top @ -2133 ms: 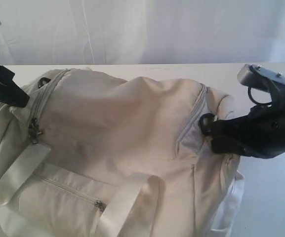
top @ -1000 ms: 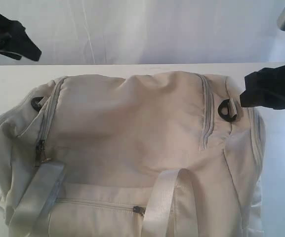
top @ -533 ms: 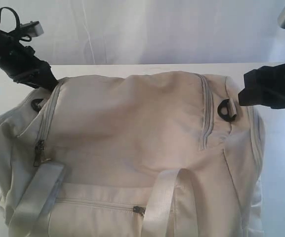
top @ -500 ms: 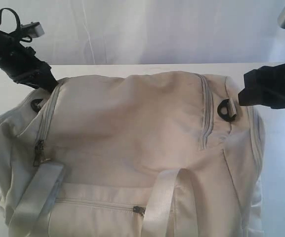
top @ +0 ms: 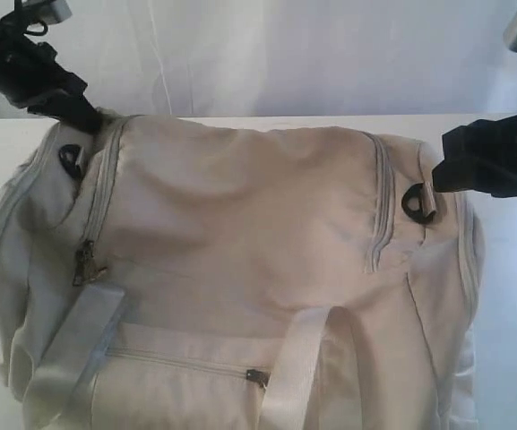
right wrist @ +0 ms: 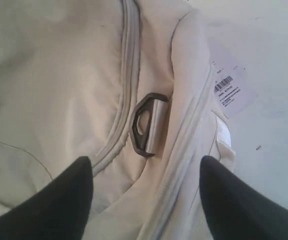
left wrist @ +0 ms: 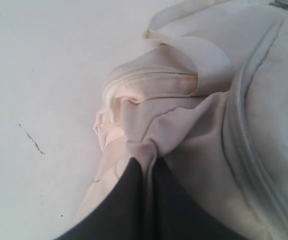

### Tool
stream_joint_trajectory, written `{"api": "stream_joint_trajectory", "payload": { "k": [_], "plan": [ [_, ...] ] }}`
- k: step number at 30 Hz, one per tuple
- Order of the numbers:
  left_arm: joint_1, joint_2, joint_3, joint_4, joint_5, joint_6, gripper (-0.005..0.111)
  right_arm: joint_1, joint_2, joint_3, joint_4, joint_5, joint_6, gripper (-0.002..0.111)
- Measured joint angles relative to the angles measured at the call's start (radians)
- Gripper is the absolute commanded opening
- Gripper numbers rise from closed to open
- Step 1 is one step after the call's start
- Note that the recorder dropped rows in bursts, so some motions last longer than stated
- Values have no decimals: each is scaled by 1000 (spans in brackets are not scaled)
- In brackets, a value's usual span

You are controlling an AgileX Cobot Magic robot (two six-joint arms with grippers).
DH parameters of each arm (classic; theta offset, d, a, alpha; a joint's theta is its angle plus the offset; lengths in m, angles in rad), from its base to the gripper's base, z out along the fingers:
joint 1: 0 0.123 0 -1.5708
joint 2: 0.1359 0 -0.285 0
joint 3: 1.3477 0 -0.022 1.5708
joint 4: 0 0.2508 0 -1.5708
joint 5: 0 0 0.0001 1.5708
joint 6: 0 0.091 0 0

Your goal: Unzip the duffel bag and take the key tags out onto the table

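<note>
Left gripper (left wrist: 144,162) clamped on a fold of the duffel bag (top: 240,224), that end lifted higher than before (zipper (top: 104,188) closed), right gripper (right wrist: 144,162) holding still, jaws apart over a D-ring (right wrist: 152,125).

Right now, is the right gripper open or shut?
Open: on the right gripper, the two fingers stand wide apart near the black D-ring of the duffel bag, gripping nothing.

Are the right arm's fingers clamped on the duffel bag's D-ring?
No, the right fingers stand wide apart, and the D-ring lies untouched on the duffel bag beyond them.
</note>
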Motion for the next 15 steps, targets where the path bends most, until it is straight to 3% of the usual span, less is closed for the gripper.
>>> {"api": "stream_joint_trajectory", "payload": {
  "k": [5, 7, 12, 15],
  "plan": [
    [-7, -21, -28, 2, 30, -9, 7, 0, 0, 0, 0, 0, 0, 58],
    [-7, -24, -29, 4, 35, -13, 17, 0, 0, 0, 0, 0, 0, 58],
    [-5, -27, -41, 5, 37, -17, 60, 0, 0, 0, 0, 0, -2, 58],
    [-5, -36, -46, 25, 35, -26, 64, 0, 0, 0, 0, 0, -2, 58]
  ]
}}
